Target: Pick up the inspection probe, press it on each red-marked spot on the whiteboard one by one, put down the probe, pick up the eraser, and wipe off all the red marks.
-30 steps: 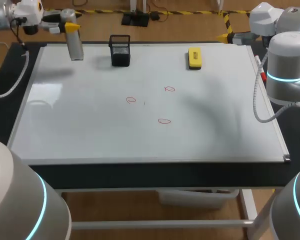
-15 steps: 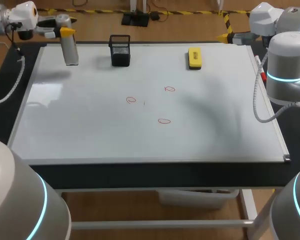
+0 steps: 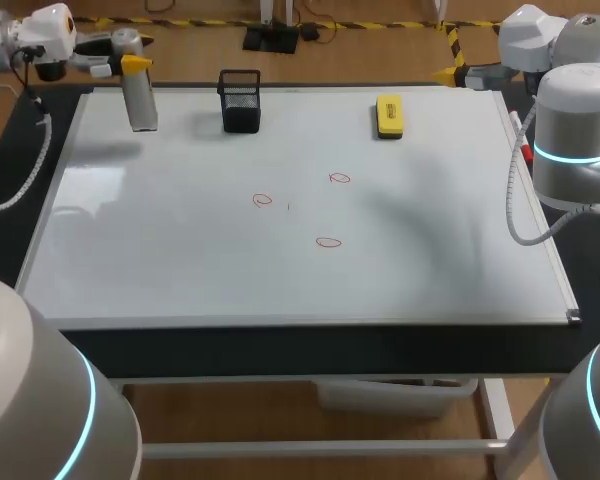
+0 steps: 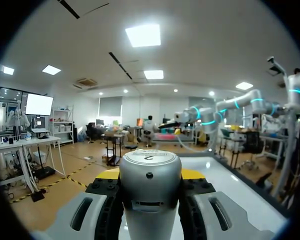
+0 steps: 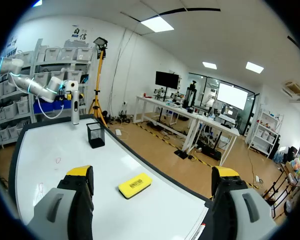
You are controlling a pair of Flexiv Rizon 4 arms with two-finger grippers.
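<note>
Head view of a whiteboard (image 3: 180, 260) lying flat on a dark surface; the left end effector (image 3: 130, 62) hangs over the board's far left corner, its yellow-tipped fingers clamped from two sides on the upper end of the inspection probe (image 3: 142, 100), a silver cylinder hanging upright with its lower tip free; whether that tip touches the board is hard to tell from here. In the left wrist view the probe (image 4: 150, 172) fills the gap between the fingers. It looks rigid, smooth and probably a little slippery, so a firm hold high on the body suits pressing. Three red marks (image 3: 327, 241) sit near the board's middle, well apart from the probe. The yellow eraser (image 3: 389, 115) lies near the far edge; it looks light and blocky, best taken across its narrow sides. The right end effector (image 5: 152, 175) is spread wide, holding nothing.
</note>
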